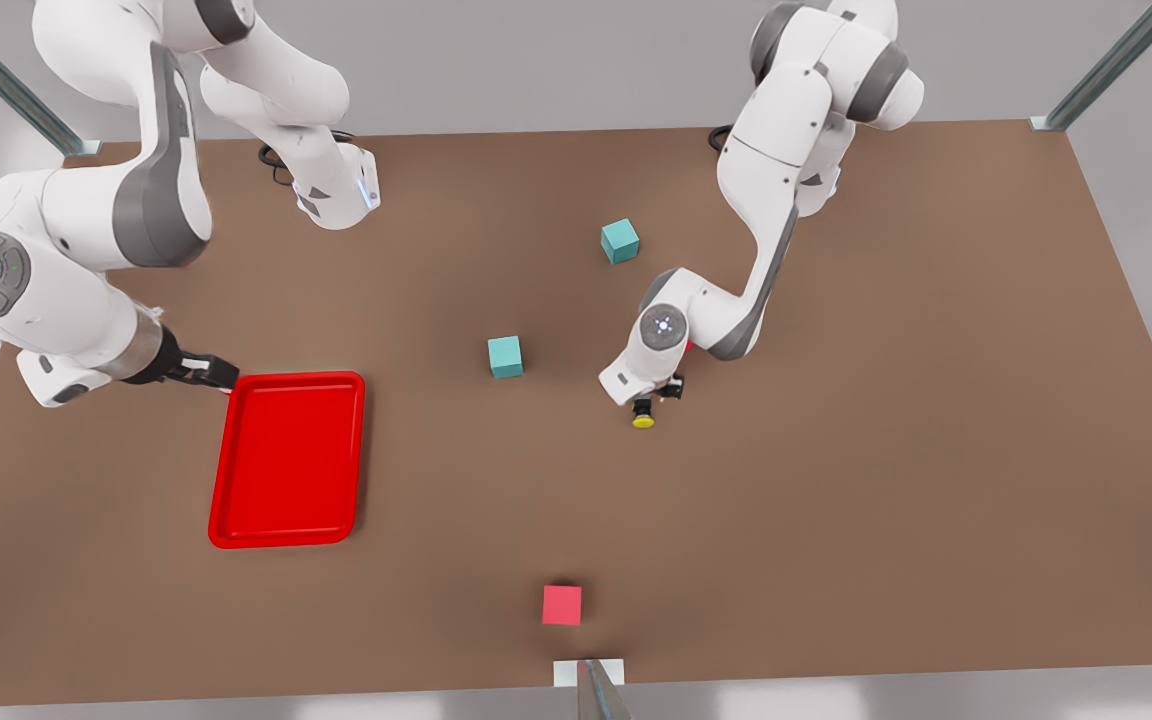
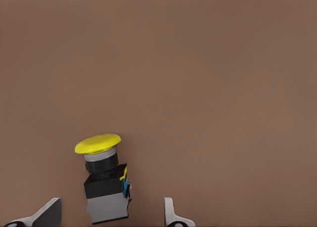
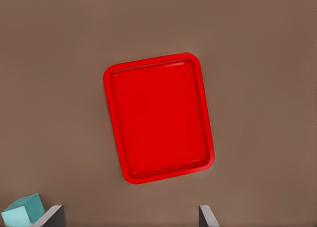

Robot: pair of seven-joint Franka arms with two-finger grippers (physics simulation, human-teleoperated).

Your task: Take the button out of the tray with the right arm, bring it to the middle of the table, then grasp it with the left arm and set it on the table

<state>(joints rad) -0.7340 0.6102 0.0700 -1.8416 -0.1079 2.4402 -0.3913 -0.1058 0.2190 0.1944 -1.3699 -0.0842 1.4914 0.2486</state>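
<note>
Counter point(image 1: 836, 520), matte brown, was the largest thing we saw and carried all else. Next in size came the two white arms. The arm on the front view's left reached over the counter beside the tray; the arm on the front view's right bent down toward mid-counter. We matched the latter to the left wrist view, which looked at the button, so it was the left arm; the former, whose wrist view looked down on the tray, was the right arm.

The tray point(image 1: 288, 460), bright red with rounded corners and a raised rim, lay flat toward the front view's left. In the right wrist view the tray point(image 3: 158, 117) held nothing.

Three cubes followed: one teal cube point(image 1: 620, 241) farther back, a second teal cube point(image 1: 505, 356) near the middle, and a red cube point(image 1: 562, 605) near the front edge, all well apart from one another.

The right pincer point(image 1: 219, 372) hung just beside the tray's far corner; in the right wrist view its fingers point(image 3: 49, 218) stood wide apart and gripped nothing.

The left pincer point(image 1: 658, 392) hovered low over mid-counter. Its fingers point(image 2: 171, 216) were spread, and we saw a gap between them and the button.

The button point(image 2: 105, 180), smallest of all, stood between those fingers with its yellow cap tilted. In the front view the button point(image 1: 643, 417) sat just below the left pincer, near the counter's middle.
</note>
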